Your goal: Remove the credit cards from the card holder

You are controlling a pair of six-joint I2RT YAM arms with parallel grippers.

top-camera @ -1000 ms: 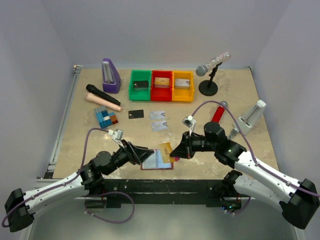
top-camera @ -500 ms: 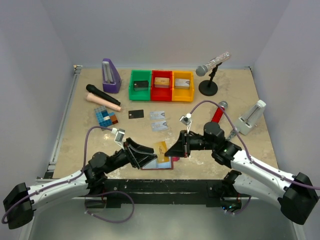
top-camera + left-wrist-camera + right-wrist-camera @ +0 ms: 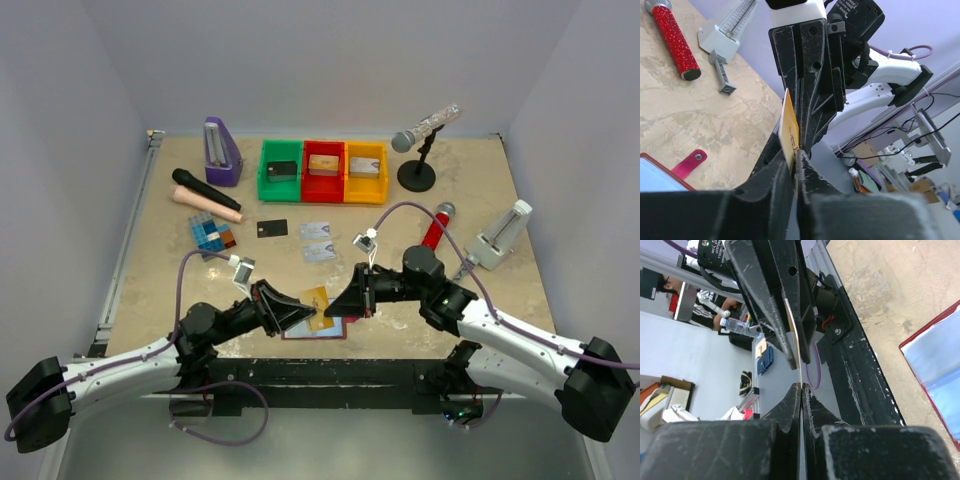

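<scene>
Presently, item: one gold-orange credit card, standing on edge, clenched in the right tool and pinched at its opposite end by the left tool, seemingly a hand-across, well above the open card holder lying on the bench beneath both tools.

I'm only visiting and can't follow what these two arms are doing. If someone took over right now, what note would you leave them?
Left gripper: shut on the gold-orange card.
Right gripper: shut on the same card from the opposite side, so the card is held off the table.
Card holder: lies open at the near edge, below the grippers.
Done: the black card and two silvery-grey cards lie farther back, and the gold-orange one is out.
Left: let one gripper go and lay this card down. The pockets in view look empty.
</scene>
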